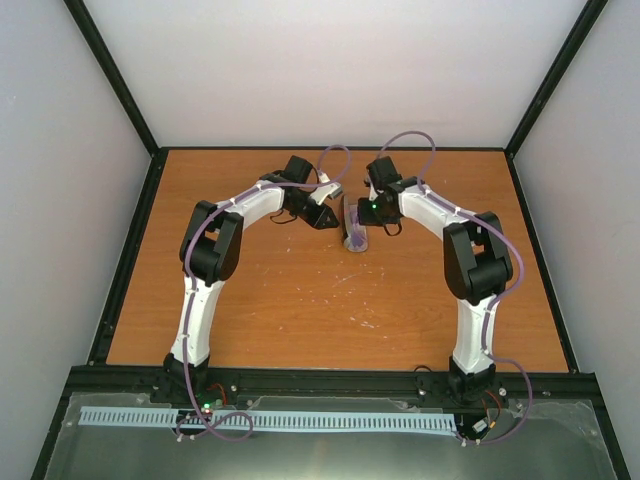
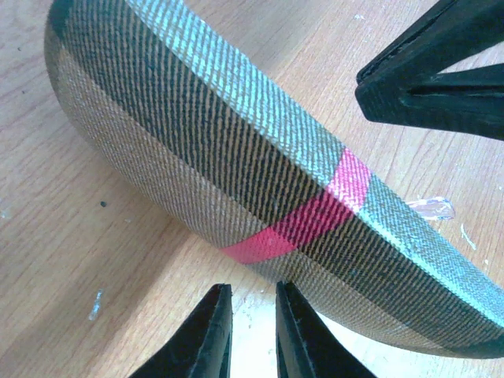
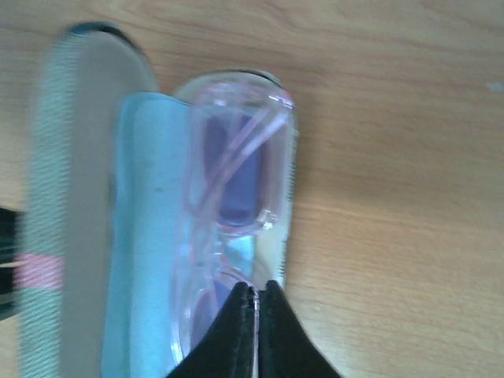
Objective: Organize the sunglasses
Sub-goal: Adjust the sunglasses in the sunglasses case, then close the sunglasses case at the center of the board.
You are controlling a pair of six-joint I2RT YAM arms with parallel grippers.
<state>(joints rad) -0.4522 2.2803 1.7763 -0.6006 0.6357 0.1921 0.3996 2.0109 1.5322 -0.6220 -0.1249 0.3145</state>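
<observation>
you have wide bare table (image 1: 300,310) on the near side of the case (image 1: 355,238) and out to both sides of it. the black rail (image 1: 128,255) along the table's edge is well away from the case, and the back edge is the closest one. right at the case it's tight, with a gripper on each side.

the sunglasses (image 3: 236,181) lie inside the open case, on top of the blue cloth (image 3: 146,252). they have a clear pink frame, purplish lenses and folded temples.

the lid (image 3: 55,197) stands up along one long side of the case, striped grey-tan with a red band.

your right gripper (image 3: 256,290) has its fingers pressed together, tips right over the bridge of the sunglasses. you can't tell whether they pinch the frame. your left gripper (image 2: 252,290) sits just beside the lid's outer face, fingers a narrow gap apart with nothing between them.
</observation>
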